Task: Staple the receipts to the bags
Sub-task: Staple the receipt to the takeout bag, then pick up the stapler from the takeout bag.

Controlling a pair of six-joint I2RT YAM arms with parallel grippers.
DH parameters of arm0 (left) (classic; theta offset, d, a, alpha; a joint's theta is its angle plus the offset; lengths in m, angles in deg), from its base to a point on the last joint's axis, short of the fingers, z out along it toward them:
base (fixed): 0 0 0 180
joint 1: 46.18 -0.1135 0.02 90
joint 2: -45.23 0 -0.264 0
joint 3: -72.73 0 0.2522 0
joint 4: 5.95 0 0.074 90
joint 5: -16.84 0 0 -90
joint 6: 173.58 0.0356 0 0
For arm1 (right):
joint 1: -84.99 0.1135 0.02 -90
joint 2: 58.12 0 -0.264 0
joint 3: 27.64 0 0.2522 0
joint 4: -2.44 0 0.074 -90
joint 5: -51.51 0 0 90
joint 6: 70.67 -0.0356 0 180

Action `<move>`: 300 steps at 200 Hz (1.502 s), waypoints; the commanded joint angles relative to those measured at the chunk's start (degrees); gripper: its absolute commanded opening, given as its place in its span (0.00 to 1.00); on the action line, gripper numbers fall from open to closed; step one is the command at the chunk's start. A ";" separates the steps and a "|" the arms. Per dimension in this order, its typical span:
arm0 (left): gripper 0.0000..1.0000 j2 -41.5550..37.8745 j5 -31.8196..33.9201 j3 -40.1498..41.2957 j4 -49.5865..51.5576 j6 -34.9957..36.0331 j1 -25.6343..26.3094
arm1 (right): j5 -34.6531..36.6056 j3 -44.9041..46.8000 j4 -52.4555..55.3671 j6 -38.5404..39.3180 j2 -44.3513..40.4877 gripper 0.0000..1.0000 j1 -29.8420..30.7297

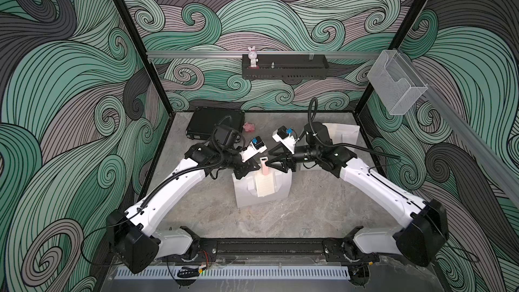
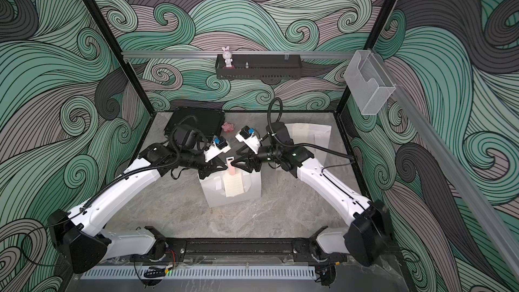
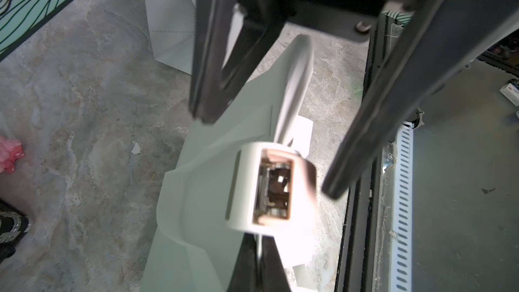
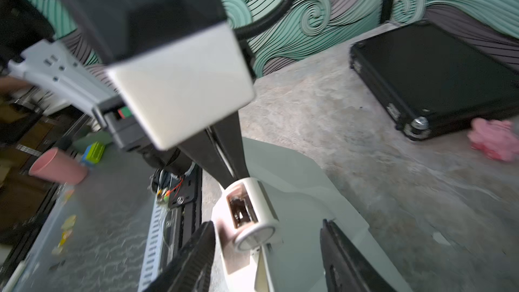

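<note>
Receipt [image 1: 265, 185] lies on the near bag [image 1: 243, 196], stapler [image 1: 264, 166] at its far end.

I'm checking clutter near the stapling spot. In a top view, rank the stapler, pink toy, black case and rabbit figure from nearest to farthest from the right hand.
1. stapler, at the right hand, on the bag.
2. pink toy, farther back.
3. black case, back left.
4. rabbit figure, on the wall shelf.

Lab test booth (robot rig): wave-print walls [image 1: 252, 9] enclose a marbled table [image 1: 309, 206].
</note>
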 commanded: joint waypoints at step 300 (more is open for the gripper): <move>0.00 6.29 1.00 -4.16 -5.89 -6.62 0.09 | 67.67 0.81 -1.33 -17.68 -7.66 0.08 24.21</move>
